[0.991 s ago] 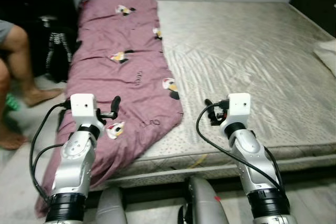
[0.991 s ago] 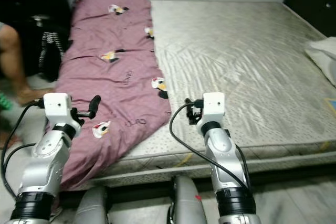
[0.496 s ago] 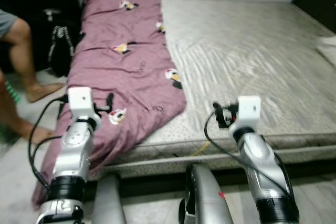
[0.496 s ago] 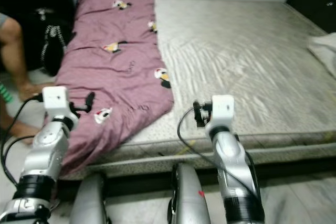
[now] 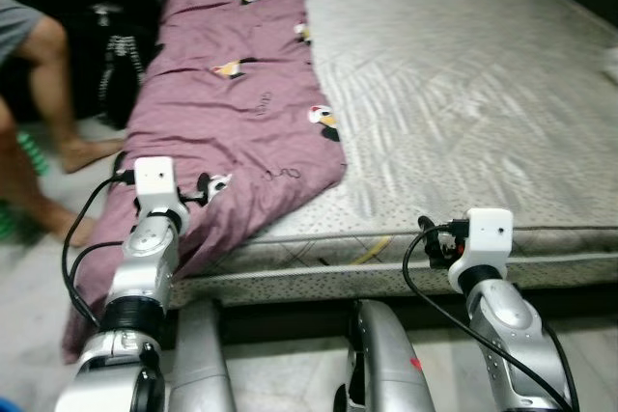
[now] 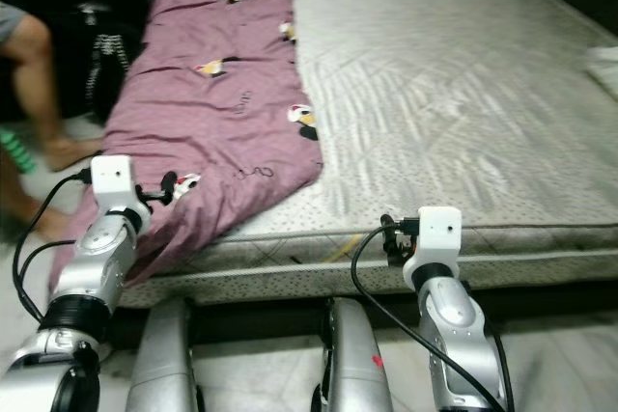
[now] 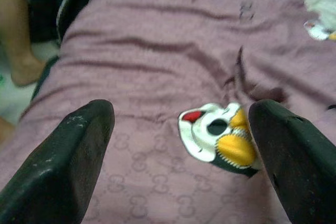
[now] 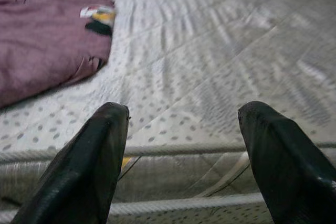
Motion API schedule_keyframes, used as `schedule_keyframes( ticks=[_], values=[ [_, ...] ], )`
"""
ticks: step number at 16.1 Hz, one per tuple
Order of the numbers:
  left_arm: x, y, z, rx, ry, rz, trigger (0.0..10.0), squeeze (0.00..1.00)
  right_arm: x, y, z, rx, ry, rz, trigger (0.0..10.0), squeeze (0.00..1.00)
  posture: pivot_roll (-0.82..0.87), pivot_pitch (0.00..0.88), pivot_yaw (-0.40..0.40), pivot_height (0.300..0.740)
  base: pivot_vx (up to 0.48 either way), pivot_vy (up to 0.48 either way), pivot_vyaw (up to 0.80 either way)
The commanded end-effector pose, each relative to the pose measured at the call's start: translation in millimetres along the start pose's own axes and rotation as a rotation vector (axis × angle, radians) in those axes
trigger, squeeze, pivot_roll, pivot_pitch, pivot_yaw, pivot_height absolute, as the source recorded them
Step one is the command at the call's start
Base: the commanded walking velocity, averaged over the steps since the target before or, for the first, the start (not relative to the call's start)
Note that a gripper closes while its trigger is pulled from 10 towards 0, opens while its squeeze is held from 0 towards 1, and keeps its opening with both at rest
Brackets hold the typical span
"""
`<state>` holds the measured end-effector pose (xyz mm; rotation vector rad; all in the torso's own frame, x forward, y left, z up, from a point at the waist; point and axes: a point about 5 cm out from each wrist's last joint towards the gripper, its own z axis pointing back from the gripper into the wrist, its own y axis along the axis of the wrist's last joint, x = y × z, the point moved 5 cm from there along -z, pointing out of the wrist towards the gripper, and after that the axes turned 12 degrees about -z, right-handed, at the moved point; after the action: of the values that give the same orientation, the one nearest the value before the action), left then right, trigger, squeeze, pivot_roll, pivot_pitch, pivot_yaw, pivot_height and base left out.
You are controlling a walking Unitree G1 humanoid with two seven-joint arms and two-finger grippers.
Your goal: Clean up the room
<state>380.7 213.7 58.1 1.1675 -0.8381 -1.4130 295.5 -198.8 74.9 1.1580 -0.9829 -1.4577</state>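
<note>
i'm at the reaching step, i judge: my left gripper [image 7: 178, 150], fingers apart, hangs just over the purple blanket [image 5: 232, 113] at left of frame on the bed [image 5: 463, 94]. my right gripper [image 8: 181, 156] is also apart. next: lower and pinch fabric.

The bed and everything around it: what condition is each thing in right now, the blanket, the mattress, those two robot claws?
Blanket: purple, rumpled, lying along the mattress's left side and spilling over its edge toward the floor.
Mattress: bare, no sheet on it.
Left gripper: open, close over the blanket, holding nothing.
Right gripper: open, at the mattress's front edge, holding nothing.
Person's legs: barefoot, beside the bed.
</note>
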Motion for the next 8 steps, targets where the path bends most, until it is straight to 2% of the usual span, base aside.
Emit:
schedule_keyframes(
  ticks=[1, 5, 7, 8],
  values=[
    [2.6, 1.6, -3.3, -0.011, 0.004, -0.01, 10.0, 0.0, 5.6, 2.4, 3.3, -0.005, -0.009, 0.01, 10.0, 0.0, -0.09, 0.01, -0.071, 0.499, 0.0, 0.0, 0.0],
    [15.8, -5.6, -7.3, -0.056, -0.036, -0.039, 10.0, 0.0, 12.5, 2.9, 10.0, -0.018, -0.019, 0.034, 10.0, 0.0, -0.12, 0.016, -0.081, 0.499, 0.0, 0.0, 0.0],
    [60.1, -18.8, -6.0, -0.137, -0.228, -0.161, 10.0, 0.0, 12.4, 4.6, 11.6, -0.019, -0.016, 0.045, 10.0, 0.0, -0.12, 0.014, -0.085, 0.499, 0.0, 0.0, 0.0],
    [73.9, -20.7, -3.7, -0.144, -0.296, -0.205, 10.0, 0.0, 12.3, 4.7, 11.3, -0.02, -0.016, 0.046, 10.0, 0.0, -0.12, 0.012, -0.084, 0.499, 0.0, 0.0, 0.0]
  ],
)
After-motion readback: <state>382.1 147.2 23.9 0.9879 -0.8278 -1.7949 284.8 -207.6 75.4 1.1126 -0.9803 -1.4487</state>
